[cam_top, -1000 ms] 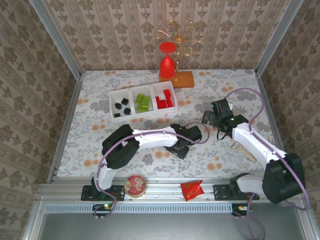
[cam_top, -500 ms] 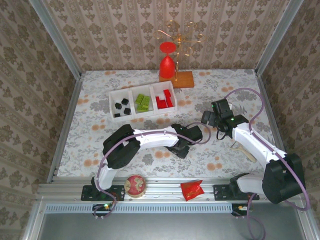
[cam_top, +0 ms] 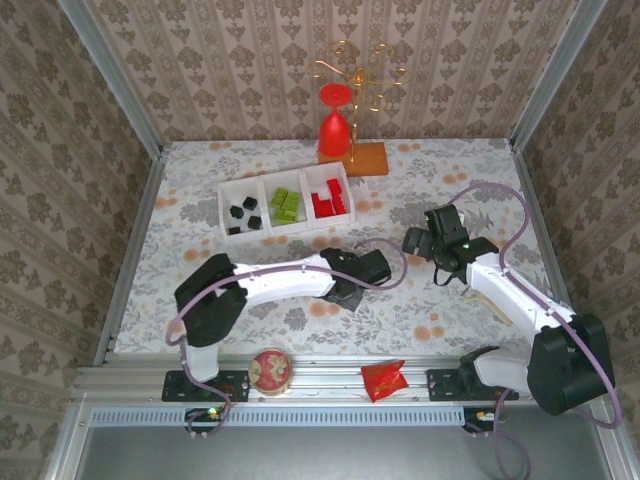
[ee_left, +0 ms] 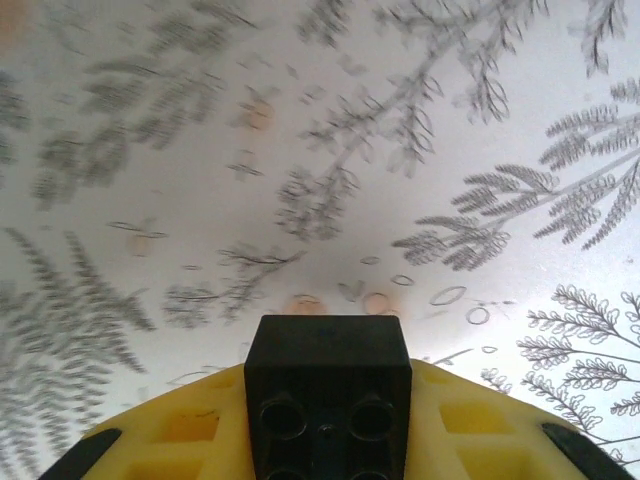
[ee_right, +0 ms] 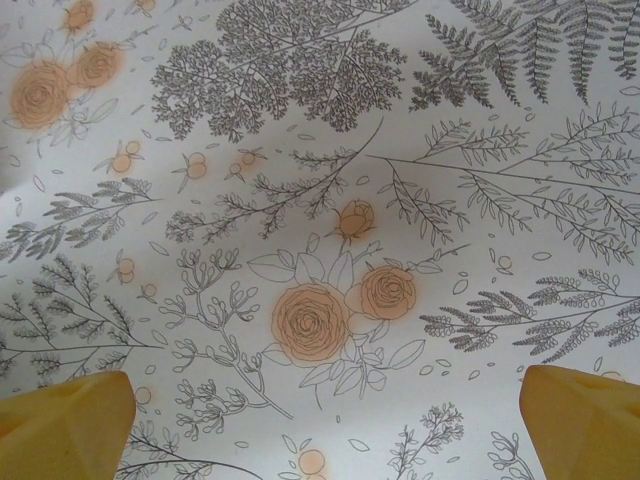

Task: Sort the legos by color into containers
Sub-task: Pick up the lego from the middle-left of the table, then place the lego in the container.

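Now | left gripper (ee_left: 328,445) clamps black lego (ee_left: 328,385) | we judge it light, rigid, slick; pinch flat sides | right gripper (ee_right: 325,425) agape

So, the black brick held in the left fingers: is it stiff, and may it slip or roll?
The black brick looks like hard moulded plastic with crisp edges, so probably stiff and light. Its faces seem smooth, so it might slip from the left fingers if they loosen. Being blocky and flat-sided, it should rest rather than roll.
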